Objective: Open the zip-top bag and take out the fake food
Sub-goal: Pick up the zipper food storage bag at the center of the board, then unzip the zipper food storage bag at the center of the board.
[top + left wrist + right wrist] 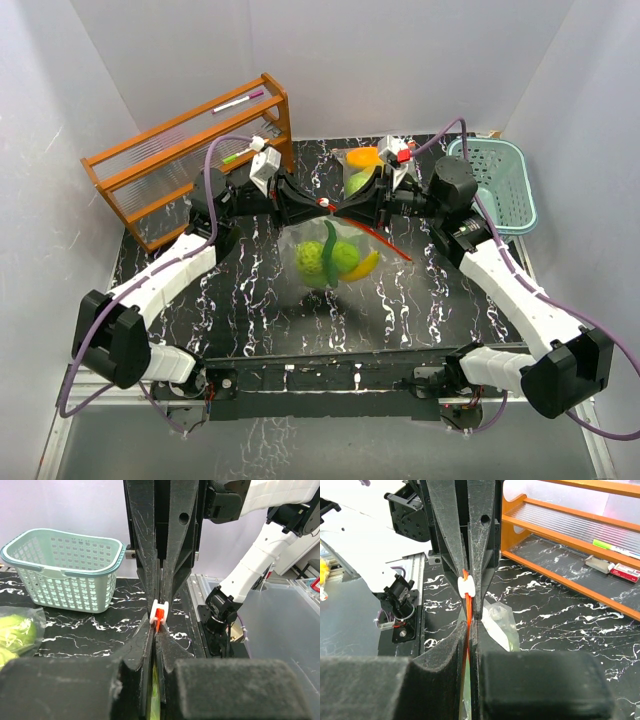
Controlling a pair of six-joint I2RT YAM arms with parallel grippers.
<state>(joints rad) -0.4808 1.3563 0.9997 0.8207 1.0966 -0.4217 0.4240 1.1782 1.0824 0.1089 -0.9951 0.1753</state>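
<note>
The clear zip-top bag [330, 255] hangs between my two grippers above the middle of the table. Inside it is fake food: round green pieces [312, 262] and a yellow banana [365, 266]. My left gripper [312, 204] [154, 632] is shut on the bag's top edge, right beside the white slider [158, 613]. My right gripper [342, 208] [471, 622] faces it, shut on the red zip strip [468, 605] below the slider [466, 586]. Clear bag plastic [502, 625] bulges beside its fingers. More orange [362, 157] and green [357, 182] pieces lie behind the grippers.
A pale-teal slotted basket [497, 180] [65, 570] stands at the back right. An orange wooden rack [190, 165] [570, 530] with pens stands at the back left. The table is black marble [250, 300], with white walls round it.
</note>
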